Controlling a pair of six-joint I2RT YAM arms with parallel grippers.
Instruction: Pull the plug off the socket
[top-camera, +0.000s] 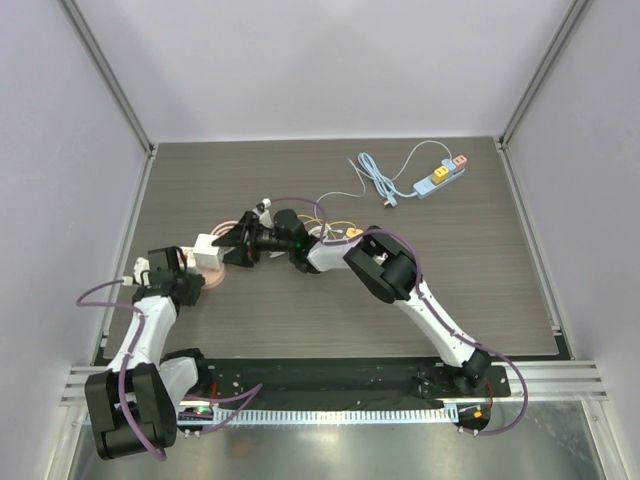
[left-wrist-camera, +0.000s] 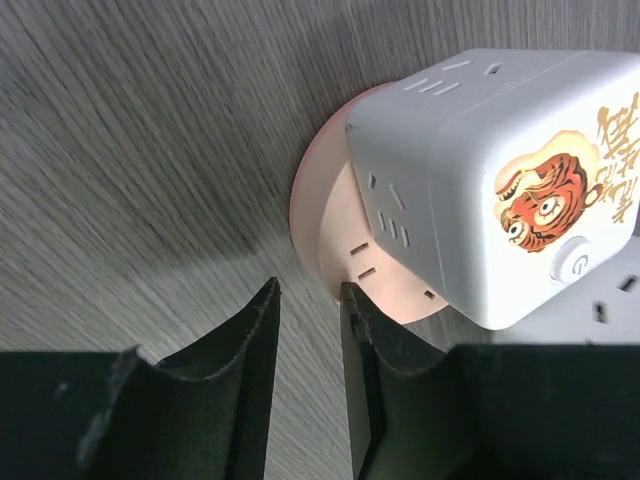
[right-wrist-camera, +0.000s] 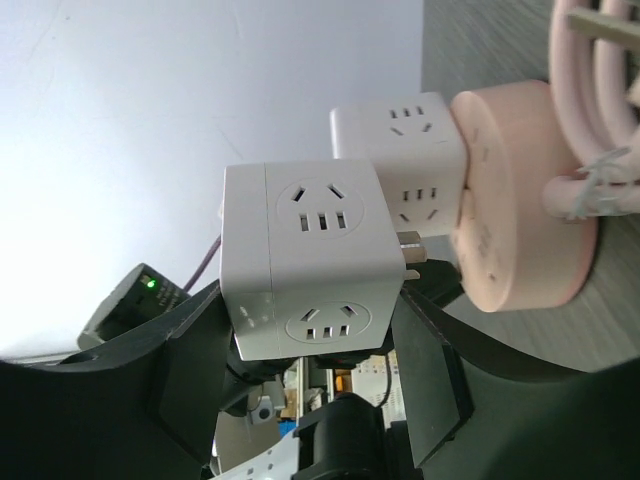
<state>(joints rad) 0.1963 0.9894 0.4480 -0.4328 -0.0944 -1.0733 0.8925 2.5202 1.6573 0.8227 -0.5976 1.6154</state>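
Table (top-camera: 330, 310) of dark wood grain; pink round socket base (right-wrist-camera: 520, 200) near left edge. White cube plug adapter (right-wrist-camera: 310, 265) clamped in right gripper (right-wrist-camera: 310, 350), prongs fully withdrawn. Left gripper (left-wrist-camera: 308, 330) narrow, jaws astride base rim. Separation complete.

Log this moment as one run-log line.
step: unplugging | right gripper: shut on white cube plug, prongs fully out | left gripper: open beside pink socket base

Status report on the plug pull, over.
Right end effector shut on white cube plug, prongs fully out of pink socket. Left end effector nearly closed beside socket base, gripping nothing. Nothing obstructing.
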